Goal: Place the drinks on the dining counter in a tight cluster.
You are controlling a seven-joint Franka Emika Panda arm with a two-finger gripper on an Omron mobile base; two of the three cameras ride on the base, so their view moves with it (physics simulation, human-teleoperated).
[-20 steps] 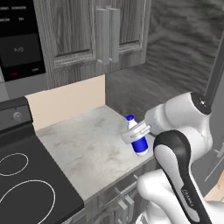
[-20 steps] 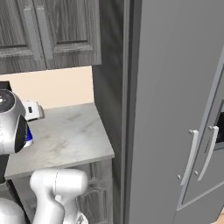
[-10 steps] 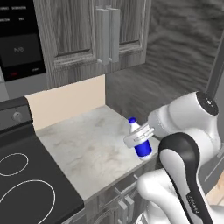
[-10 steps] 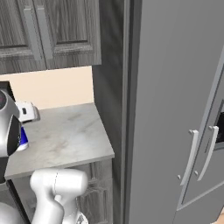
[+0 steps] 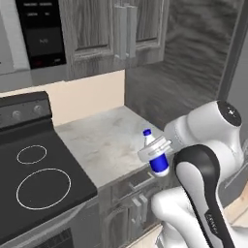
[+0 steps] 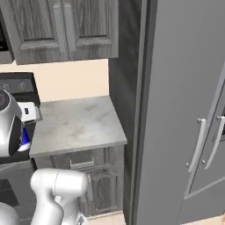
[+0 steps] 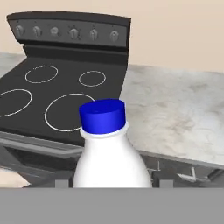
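The short white-and-blue bottle [image 5: 156,155] with a blue cap [image 7: 102,115] hangs tilted in the air, just off the front right corner of the small marble worktop [image 5: 104,140]. My gripper [image 5: 154,149] is shut on the bottle's middle, and its pale finger [image 5: 147,152] crosses the body. In the right base view the gripper [image 6: 27,113] sits at the left edge, with the bottle's blue base [image 6: 25,138] below it. The bottle [image 7: 112,157] rises at the bottom of the hand view. The yellow bottle, the red-capped bottle and the dining counter are out of view.
A black stove [image 5: 34,169] adjoins the worktop on the left, with its knob panel [image 7: 65,31] behind. Grey wall cabinets [image 5: 121,29] hang above. A tall grey fridge [image 6: 184,110] stands right of the worktop [image 6: 77,123]. Drawers [image 5: 133,181] lie under the worktop's front edge.
The gripper has drawn the bottle back off the worktop, towards its front right corner. The whole picture has shifted in both base views, so the camera has moved.
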